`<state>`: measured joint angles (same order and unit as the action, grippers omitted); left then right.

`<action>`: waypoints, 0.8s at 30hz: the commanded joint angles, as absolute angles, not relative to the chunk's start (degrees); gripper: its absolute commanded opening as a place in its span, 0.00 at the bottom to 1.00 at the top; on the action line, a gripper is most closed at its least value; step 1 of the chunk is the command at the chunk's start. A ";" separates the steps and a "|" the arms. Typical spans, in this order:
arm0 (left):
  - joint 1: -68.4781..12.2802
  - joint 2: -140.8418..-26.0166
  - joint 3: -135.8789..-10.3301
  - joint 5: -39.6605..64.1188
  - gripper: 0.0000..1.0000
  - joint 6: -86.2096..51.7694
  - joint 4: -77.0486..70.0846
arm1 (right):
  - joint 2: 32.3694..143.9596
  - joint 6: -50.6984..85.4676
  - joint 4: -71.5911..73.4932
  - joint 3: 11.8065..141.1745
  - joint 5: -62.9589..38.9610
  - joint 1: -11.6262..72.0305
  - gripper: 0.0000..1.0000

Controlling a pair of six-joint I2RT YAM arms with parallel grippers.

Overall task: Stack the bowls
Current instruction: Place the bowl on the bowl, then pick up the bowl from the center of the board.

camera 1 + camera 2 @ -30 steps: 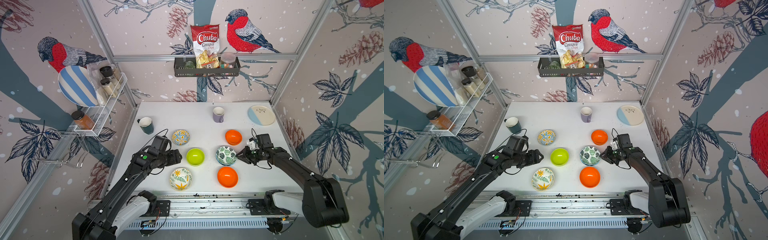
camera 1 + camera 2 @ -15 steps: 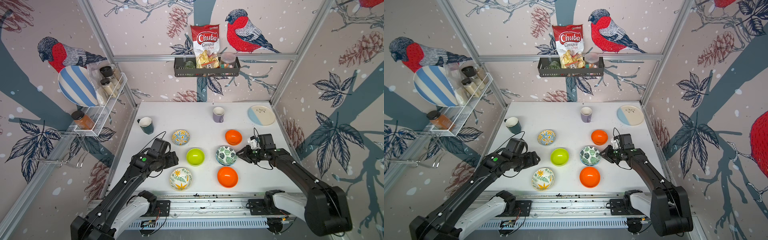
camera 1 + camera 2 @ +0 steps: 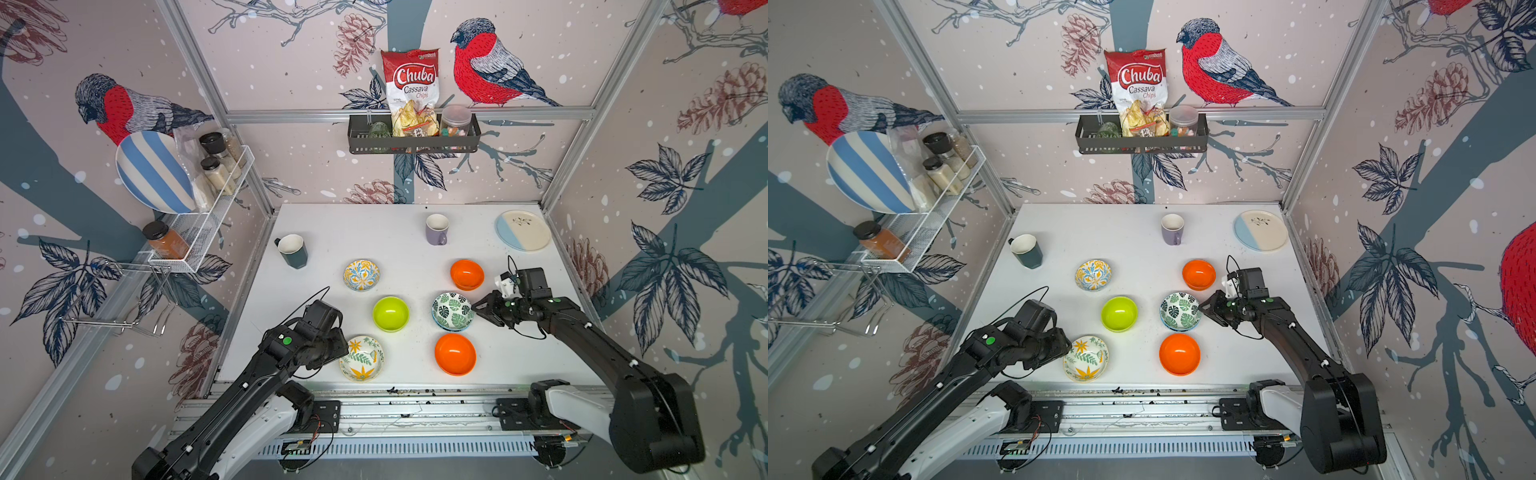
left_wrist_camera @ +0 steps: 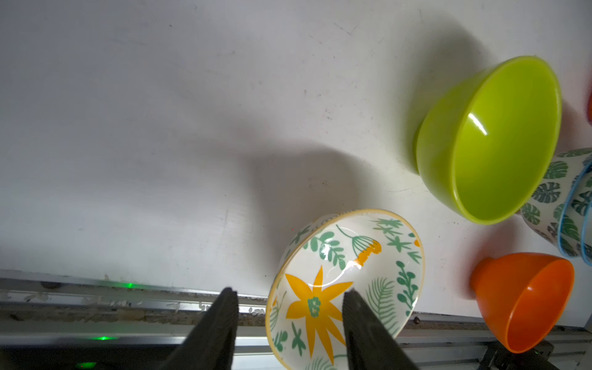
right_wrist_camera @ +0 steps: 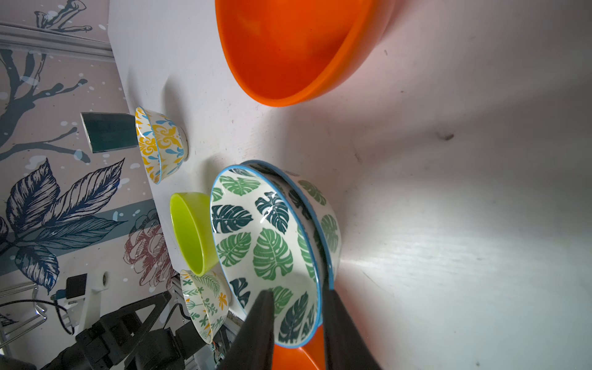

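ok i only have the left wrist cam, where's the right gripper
observer: the right gripper is astride the rim of the top leaf bowl, jaws open
operator: any bowls i can't see
observer: a blue-yellow bowl, farther back on the left arm's side
operator: more orange ones too
observer: yes, a second orange bowl just beyond that leaf bowl
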<state>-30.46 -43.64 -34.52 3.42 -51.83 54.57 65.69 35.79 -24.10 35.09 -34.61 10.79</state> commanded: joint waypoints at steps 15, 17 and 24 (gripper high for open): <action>-31.24 -42.89 -26.71 7.69 0.25 -55.52 48.31 | 66.36 35.58 -23.25 34.90 -35.52 11.24 0.29; -31.29 -42.74 -26.34 8.17 0.23 -55.62 47.68 | 66.31 35.60 -23.29 34.89 -35.65 11.41 0.30; -31.29 -42.55 -26.81 7.67 0.14 -55.80 48.31 | 66.84 35.52 -23.41 35.07 -35.41 11.62 0.29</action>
